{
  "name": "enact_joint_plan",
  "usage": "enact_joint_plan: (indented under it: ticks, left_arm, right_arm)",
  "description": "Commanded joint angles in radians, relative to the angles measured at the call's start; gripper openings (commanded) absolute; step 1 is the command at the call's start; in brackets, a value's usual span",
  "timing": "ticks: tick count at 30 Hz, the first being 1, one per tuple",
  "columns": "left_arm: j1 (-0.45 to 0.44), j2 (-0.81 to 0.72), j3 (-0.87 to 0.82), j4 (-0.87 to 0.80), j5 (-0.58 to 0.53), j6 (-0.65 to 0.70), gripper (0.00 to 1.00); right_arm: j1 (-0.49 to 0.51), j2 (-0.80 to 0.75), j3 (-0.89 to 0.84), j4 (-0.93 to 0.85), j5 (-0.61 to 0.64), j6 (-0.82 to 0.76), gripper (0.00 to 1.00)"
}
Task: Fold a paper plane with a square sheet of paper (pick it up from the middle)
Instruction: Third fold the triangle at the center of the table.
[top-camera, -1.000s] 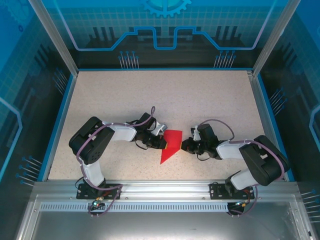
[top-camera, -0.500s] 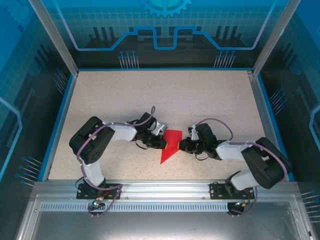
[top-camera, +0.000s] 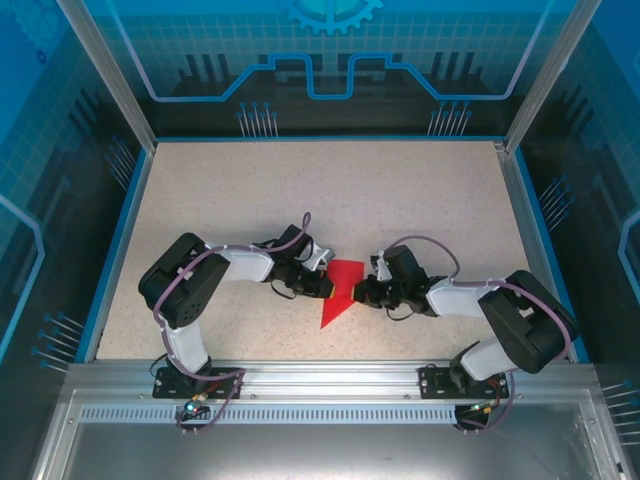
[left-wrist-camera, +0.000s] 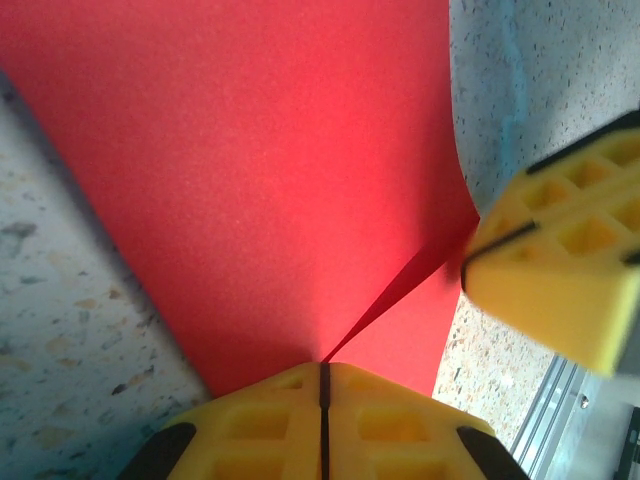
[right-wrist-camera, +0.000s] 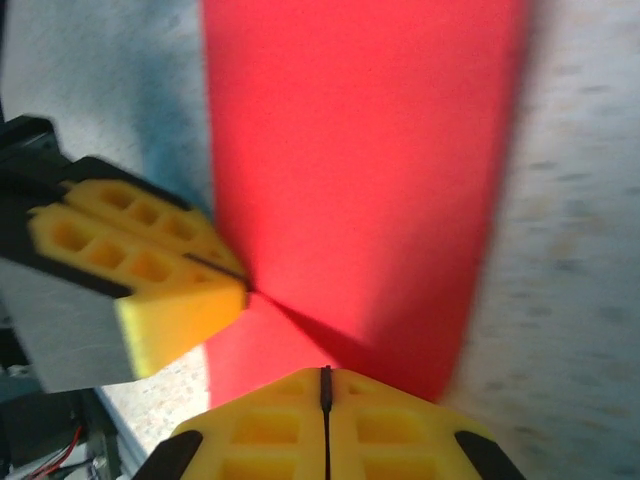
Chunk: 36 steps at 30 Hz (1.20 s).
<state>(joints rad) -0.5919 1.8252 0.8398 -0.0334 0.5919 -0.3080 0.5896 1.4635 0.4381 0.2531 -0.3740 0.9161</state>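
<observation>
Two arms: both reach inward over the speckled surface (top-camera: 330, 190) and meet at one red sheet of paper (top-camera: 345, 278), which lies nearer the front rail (top-camera: 330, 372) than the back wall.
Left arm (top-camera: 215, 268): bent at the elbow on the left side, with the forearm running low and rightward; its tip touches the sheet's left edge.
Left jaws: fully closed. The two yellow fingers (left-wrist-camera: 270, 425) are pressed together with only a thin dark seam between them, pinching the paper at its left edge. In the right wrist view the same fingers (right-wrist-camera: 150, 265) come in from the left and their tip meets the red edge.
Sheet of paper: lying on the surface between the two arm tips, squarish at the far end and narrowing to a point at the near end, with the point aimed at the rail and slightly left. In the left wrist view a raised fold line runs from the closed fingertips toward the sheet's right edge.
Right jaws: fully closed as well, with the yellow fingers (right-wrist-camera: 390, 430) tight against each other on the sheet's right edge. In the left wrist view one of them (left-wrist-camera: 550, 290), blurred, sits at that edge.
Right arm (top-camera: 470, 298): elbow folded on the right side, with the forearm running leftward; its tip touches the sheet just across from the left arm's tip.
</observation>
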Motion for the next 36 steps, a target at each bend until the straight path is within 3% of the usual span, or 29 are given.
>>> enact_joint_plan:
  ticks: [1,11,17,24,31,36]
  left_arm:
    - [-0.014,0.055,-0.019,-0.085,-0.065,0.021,0.09]
    - [-0.013,0.054,-0.019,-0.085,-0.063,0.025,0.09]
    - [-0.013,0.057,-0.016,-0.091,-0.067,0.028,0.10]
    - [-0.014,0.057,-0.021,-0.091,-0.069,0.030,0.10]
    - [-0.013,0.060,-0.018,-0.095,-0.068,0.032,0.10]
    - [-0.013,0.057,-0.020,-0.099,-0.070,0.037,0.10]
  right_arm:
    - [0.051,0.010,0.038,-0.012,0.011,0.026,0.06]
    - [0.067,0.093,0.001,-0.015,0.084,0.045,0.05]
    - [0.086,0.022,0.010,-0.005,0.051,0.041,0.06]
    - [0.217,-0.025,0.031,0.006,0.074,0.089,0.06]
    - [0.334,0.089,0.091,0.075,0.067,0.107,0.06]
    - [0.361,0.172,0.106,0.086,0.081,0.115,0.05]
